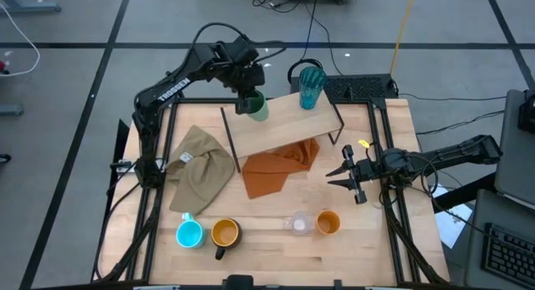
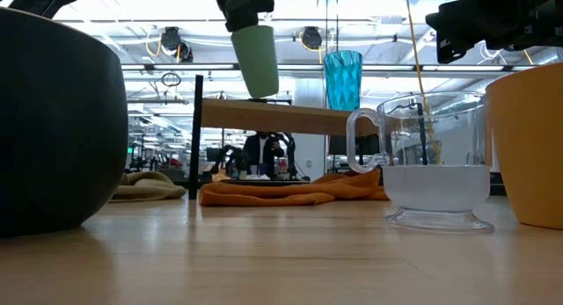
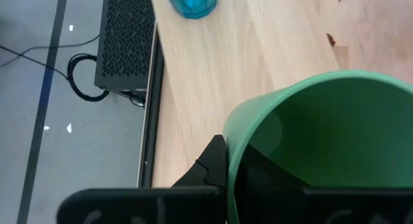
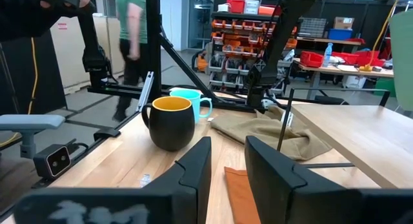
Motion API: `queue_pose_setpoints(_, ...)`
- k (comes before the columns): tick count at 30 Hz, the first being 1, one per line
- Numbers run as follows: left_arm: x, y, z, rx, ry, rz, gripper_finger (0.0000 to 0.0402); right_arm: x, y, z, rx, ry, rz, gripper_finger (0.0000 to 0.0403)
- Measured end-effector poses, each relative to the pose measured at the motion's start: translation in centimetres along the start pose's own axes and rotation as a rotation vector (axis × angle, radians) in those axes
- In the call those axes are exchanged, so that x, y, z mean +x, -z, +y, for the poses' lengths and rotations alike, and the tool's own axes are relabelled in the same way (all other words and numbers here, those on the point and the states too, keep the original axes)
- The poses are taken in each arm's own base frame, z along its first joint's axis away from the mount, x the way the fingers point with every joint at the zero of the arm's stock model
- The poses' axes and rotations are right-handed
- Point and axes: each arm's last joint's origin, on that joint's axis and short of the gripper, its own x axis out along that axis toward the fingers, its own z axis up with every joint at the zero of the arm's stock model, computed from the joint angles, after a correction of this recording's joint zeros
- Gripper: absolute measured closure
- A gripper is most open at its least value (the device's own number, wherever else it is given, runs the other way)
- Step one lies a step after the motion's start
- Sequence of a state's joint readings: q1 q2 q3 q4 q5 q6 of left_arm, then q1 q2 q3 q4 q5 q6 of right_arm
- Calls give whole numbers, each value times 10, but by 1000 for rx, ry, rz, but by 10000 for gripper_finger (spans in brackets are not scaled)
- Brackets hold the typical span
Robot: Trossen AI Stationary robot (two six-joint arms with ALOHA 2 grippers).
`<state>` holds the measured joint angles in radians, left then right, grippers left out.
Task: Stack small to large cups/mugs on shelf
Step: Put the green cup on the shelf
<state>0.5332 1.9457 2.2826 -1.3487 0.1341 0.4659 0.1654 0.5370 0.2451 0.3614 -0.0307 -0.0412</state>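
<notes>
My left gripper (image 1: 249,96) is shut on the green cup (image 1: 258,109), which hangs at the far left corner of the plywood shelf (image 1: 284,121). In the low view the cup (image 2: 256,59) is just over the board (image 2: 290,117). The teal ribbed tumbler (image 1: 311,86) stands upright on the shelf's far right part. The blue mug (image 1: 190,234), black mug (image 1: 224,233), clear glass (image 1: 298,224) and orange cup (image 1: 328,222) stand in a row on the table near its front edge. My right gripper (image 1: 345,174) is open and empty, right of the shelf. My left gripper holds the green cup by its rim wall (image 3: 233,143), one finger outside (image 3: 211,161) and one inside the cup. The fingers come from above, pointing down. The cup hangs mouth up, slightly tilted; whether its base touches the shelf I cannot tell.
An orange cloth (image 1: 280,170) lies under the shelf and a beige cloth (image 1: 201,165) lies left of it. The shelf's thin black legs (image 2: 199,138) stand at its corners. A black box (image 1: 359,87) sits behind the table. A person (image 4: 132,30) stands beyond the table.
</notes>
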Motion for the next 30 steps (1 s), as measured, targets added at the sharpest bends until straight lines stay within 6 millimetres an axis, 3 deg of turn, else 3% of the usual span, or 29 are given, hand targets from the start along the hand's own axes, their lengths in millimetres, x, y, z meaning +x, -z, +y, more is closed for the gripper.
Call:
queue_pose_setpoints(14,-10,-3,-13,43,-1,-11,398,0,0,0,1,0,0,316)
queue_pose_setpoints(30,-13,-4,-13,54,-14,-19,398,0,0,0,-1,0,-1,316)
